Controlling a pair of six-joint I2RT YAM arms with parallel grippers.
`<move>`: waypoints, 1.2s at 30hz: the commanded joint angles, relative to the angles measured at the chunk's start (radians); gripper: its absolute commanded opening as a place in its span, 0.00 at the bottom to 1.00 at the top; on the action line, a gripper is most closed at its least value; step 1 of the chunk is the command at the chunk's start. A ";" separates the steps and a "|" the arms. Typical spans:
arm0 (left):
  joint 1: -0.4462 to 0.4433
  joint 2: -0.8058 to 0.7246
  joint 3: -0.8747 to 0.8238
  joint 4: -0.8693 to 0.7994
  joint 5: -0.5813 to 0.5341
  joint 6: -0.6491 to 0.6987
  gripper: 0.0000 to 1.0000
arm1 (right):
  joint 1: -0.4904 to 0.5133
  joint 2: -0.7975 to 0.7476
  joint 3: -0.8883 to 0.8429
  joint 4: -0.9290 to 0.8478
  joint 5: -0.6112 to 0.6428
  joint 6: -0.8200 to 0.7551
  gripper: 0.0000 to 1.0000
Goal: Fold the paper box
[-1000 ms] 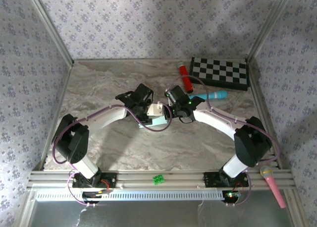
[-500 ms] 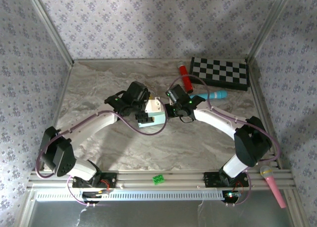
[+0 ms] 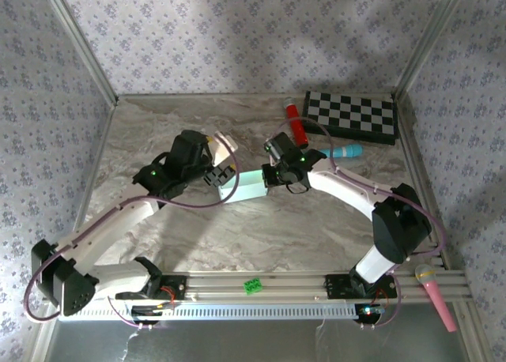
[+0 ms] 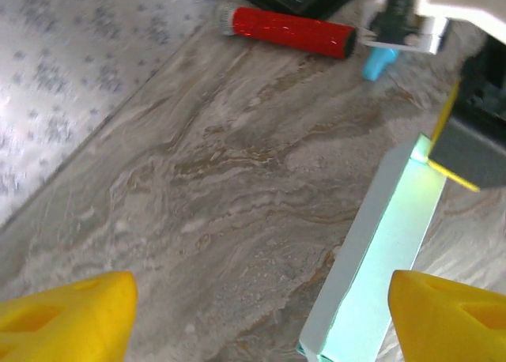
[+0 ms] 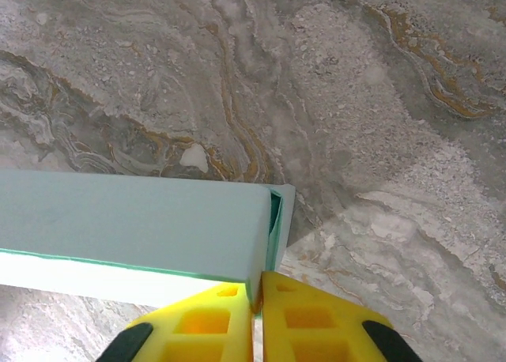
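Pinching paper box (image 5: 134, 220) corner, right fingers (image 5: 198, 326) together, left fingers (image 4: 71, 311) spread wide

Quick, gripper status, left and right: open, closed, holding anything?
Left gripper: open, holding nothing.
Right gripper: closed, pinching the end edge of the paper box.

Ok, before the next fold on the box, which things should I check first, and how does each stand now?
1. Right jaws grip the box: ok, shut on its end edge.
2. Left jaws open: ok, wide, holding nothing.
3. Left jaws clear of box: ok, not touching it, cannot tell by what height.
4. Box end closed: not ok, a gap shows beside the right jaws.
5. Red tube away from box: ok.
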 commanded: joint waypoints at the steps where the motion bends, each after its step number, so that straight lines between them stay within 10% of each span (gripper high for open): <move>1: 0.005 -0.058 -0.052 0.015 -0.090 -0.251 0.80 | -0.001 0.016 0.036 -0.044 -0.007 0.014 0.14; 16: 0.036 -0.183 -0.205 -0.092 -0.214 -0.664 0.66 | 0.005 -0.010 0.051 -0.053 -0.001 -0.001 0.30; 36: 0.143 -0.032 -0.231 -0.038 0.234 -0.712 0.53 | -0.010 -0.036 0.020 -0.024 -0.021 -0.088 0.34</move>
